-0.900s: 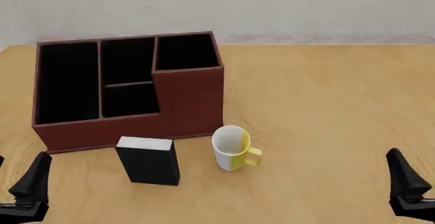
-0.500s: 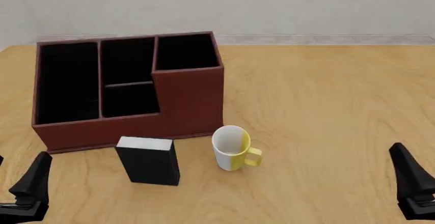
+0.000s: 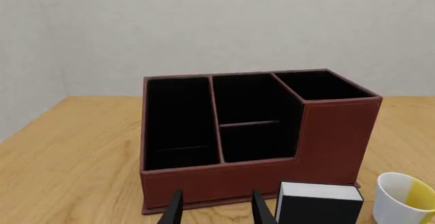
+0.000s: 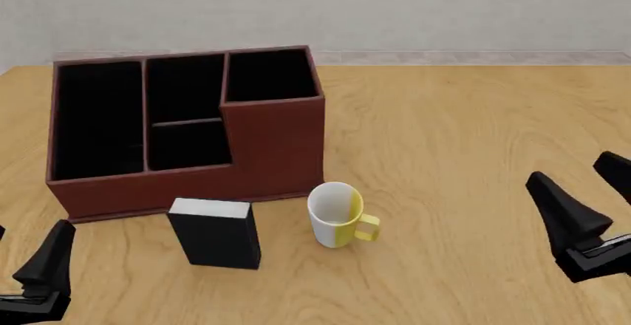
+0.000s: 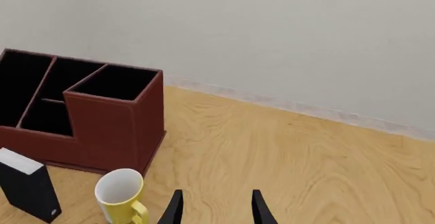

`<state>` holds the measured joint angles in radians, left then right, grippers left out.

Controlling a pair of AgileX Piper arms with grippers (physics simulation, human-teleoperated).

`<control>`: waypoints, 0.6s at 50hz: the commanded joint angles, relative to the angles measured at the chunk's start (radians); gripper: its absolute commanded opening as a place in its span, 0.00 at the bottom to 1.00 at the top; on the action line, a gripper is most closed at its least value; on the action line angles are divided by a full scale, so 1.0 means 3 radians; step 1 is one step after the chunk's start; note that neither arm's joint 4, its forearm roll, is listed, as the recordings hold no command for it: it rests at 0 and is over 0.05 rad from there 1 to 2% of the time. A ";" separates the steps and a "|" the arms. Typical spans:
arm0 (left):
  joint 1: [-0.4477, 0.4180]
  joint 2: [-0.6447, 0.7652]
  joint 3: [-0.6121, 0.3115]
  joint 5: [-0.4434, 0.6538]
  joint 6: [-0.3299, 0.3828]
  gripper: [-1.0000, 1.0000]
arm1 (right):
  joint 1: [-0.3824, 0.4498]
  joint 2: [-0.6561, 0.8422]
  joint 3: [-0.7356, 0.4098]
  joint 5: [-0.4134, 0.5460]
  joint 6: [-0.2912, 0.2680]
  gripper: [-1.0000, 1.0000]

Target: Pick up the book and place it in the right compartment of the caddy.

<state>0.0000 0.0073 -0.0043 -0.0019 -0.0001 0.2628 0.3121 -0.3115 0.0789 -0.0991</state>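
The black book (image 4: 215, 235) with a white top edge stands upright on the table in front of the caddy (image 4: 276, 144); it also shows in the left wrist view (image 3: 318, 207) and the right wrist view (image 5: 27, 189). The reddish-brown caddy (image 3: 224, 183) (image 5: 115, 127) has its tallest square right compartment (image 4: 268, 74) (image 3: 323, 85) (image 5: 115, 82) empty. My left gripper (image 4: 32, 240) (image 3: 217, 210) is open and empty, near and to the left of the book. My right gripper (image 4: 574, 173) (image 5: 216, 210) is open and empty, far right of the book.
A white-and-yellow mug (image 4: 335, 214) (image 3: 401, 206) (image 5: 121, 193) stands just right of the book, in front of the caddy's right end. The wooden table (image 4: 463, 133) stretches bare to the right, with a grey wall behind it.
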 commanded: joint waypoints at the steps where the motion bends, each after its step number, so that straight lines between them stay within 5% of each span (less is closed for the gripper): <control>1: 0.0000 0.0000 0.0000 0.0000 0.0000 1.00 | 0.0279 0.0492 -0.0153 -0.0186 -0.0101 1.00; 30: 0.0000 0.0000 0.0000 0.0000 0.0000 1.00 | 0.1155 0.1733 -0.0588 -0.0596 -0.0406 1.00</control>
<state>-0.0001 0.0073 -0.0043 -0.0019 -0.0001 0.5281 0.7193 -0.4384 -0.0727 -0.1918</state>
